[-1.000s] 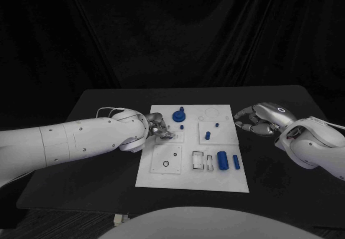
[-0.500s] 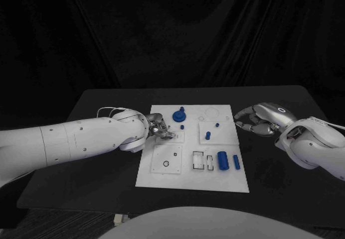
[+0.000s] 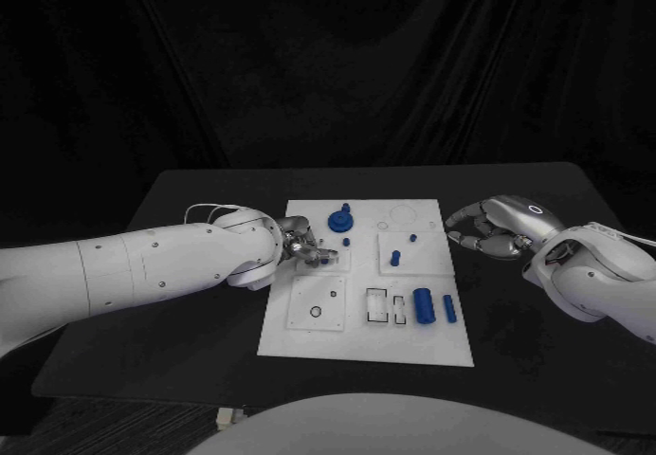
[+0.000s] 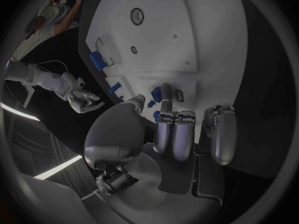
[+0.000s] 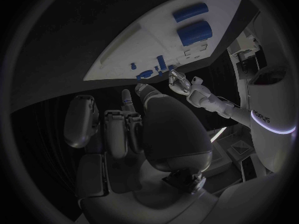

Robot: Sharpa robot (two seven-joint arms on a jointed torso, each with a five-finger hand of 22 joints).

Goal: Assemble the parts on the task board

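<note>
Both robot hands (image 3: 303, 248) (image 3: 482, 230) empty, fingers curled.

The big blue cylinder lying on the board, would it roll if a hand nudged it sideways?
Probably. The big blue cylinder lies on its round side on the flat task board, so a sideways nudge would likely roll it. It looks rigid and smooth, so possibly slippery.

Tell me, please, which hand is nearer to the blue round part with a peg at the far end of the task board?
Left. The left hand sits over the board's left edge, just beside the round part; the right hand hovers off the task board's right edge, farther away.
</note>
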